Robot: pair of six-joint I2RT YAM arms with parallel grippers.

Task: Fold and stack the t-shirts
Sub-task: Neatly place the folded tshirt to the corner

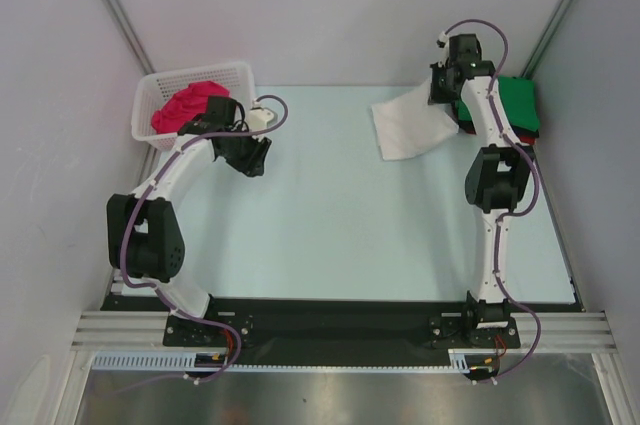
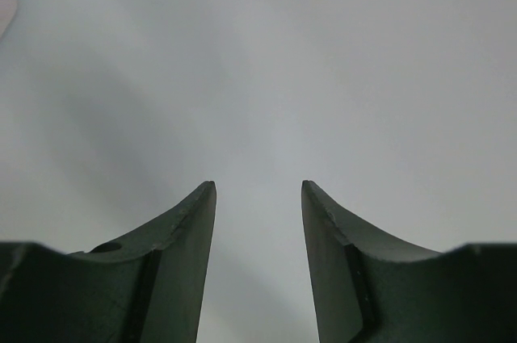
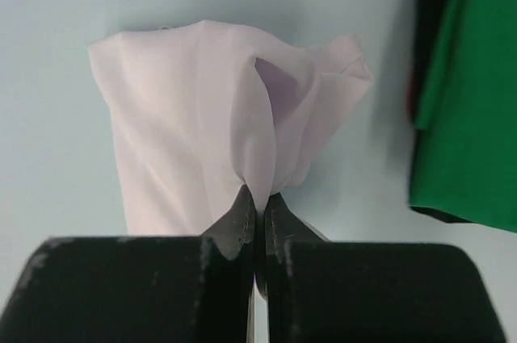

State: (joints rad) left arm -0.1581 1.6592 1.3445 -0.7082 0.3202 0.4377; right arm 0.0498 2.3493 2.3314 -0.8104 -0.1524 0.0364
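Starting nearest you, your left gripper point(image 2: 258, 262) hangs over the left side of the table point(image 1: 330, 235) with its fingers partly apart and nothing between them. Its wrist view shows only a blank pale surface. It sits just in front of the white lattice basket point(image 1: 148, 95) and is doing no work on cloth at this moment.

Farther out on the right, the white t-shirt point(image 3: 186, 141) is being lifted from the table as a compact, roughly rectangular bundle. It looks at least partly folded, though you cannot tell from here whether the fold is finished. Your right gripper point(image 3: 257, 210) is pinched tight on a gathered edge of that shirt, which puckers into a small loop at the fingertips.

Just beside it, toward the right wall, sits the stack. The green t-shirt point(image 3: 468, 93) is on top and lies flat, with a dark t-shirt point(image 3: 432, 4) and a sliver of a red t-shirt point(image 1: 526, 138) showing beneath its edges. Those three read as done.

At the far left, the magenta-red t-shirt point(image 1: 188, 105) is crumpled in the basket, unfolded.

So you are probably past the halfway mark. The white shirt has yet to land on the stack, and the magenta-red one has yet to be pulled out, folded and added.
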